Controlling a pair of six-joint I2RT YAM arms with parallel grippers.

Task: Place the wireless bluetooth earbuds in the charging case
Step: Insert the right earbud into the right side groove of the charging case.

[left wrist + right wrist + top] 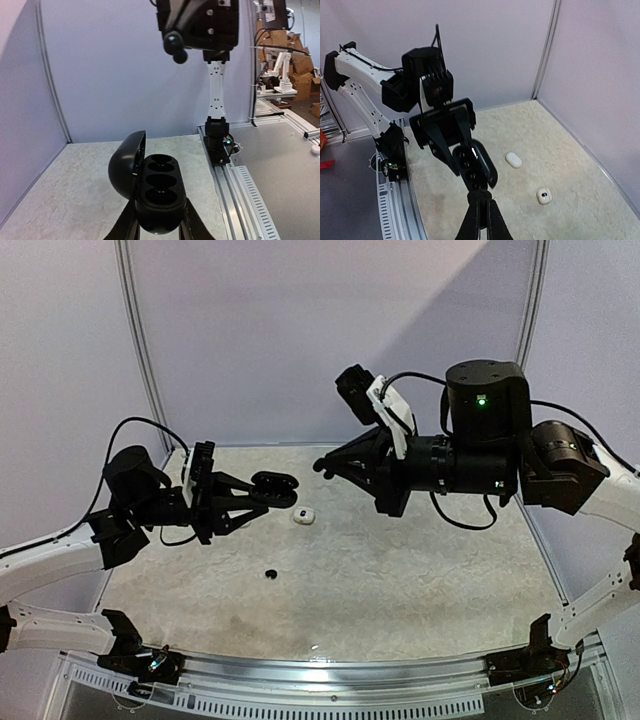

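Cream counter (pixel 400 570) at mid-frame: the left pincer (pixel 260 490) pinches the open black charging case (pixel 277 484) off the surface, its sockets bare, apparently ready for the black earbud gripped by the right pincer (pixel 322 466) close by. One black earbud (pixel 270 573) lies lower centre on the counter, not yet fetched.

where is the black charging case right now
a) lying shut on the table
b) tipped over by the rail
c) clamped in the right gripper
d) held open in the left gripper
d: the left gripper is clamped on the black charging case, whose lid stands swung open above the wells.
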